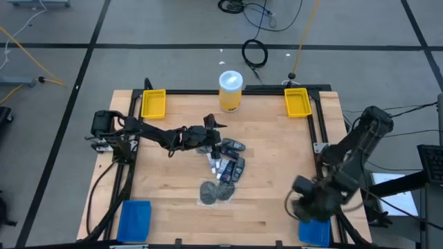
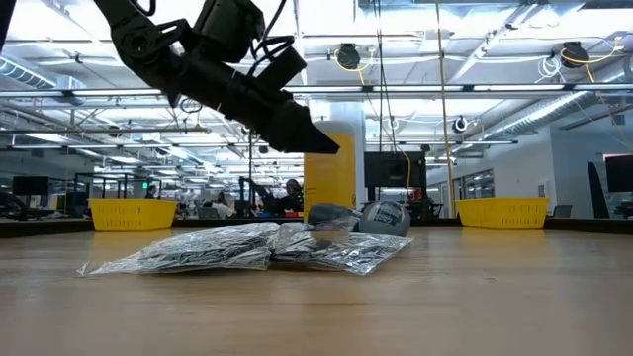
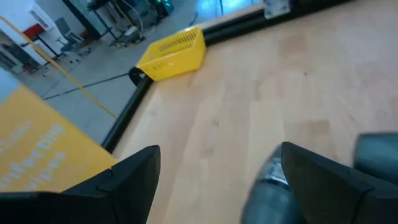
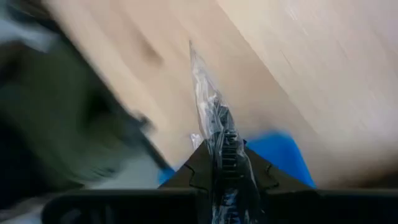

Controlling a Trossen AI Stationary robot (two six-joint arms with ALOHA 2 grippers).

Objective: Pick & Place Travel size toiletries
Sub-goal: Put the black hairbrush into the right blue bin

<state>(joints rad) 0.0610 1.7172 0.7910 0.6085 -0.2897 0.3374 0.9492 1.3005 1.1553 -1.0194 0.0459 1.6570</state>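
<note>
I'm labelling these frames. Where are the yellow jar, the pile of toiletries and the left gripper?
yellow jar (image 1: 230, 94): high view, on its yellow body below the white lid.
pile of toiletries (image 1: 225, 168): high view, on the dark packs mid-pile.
left gripper (image 3: 217, 171): left wrist view, between its open fingers.

The bench (image 1: 270, 180) is pale wood, smooth and matt with faint grain. The toiletries (image 2: 257, 247) lie in crinkled clear plastic wrap — glossy, catching light. Yellow bins (image 1: 154, 104) look like perforated plastic — the right hand (image 4: 221, 163) pinches similar shiny film.
</note>
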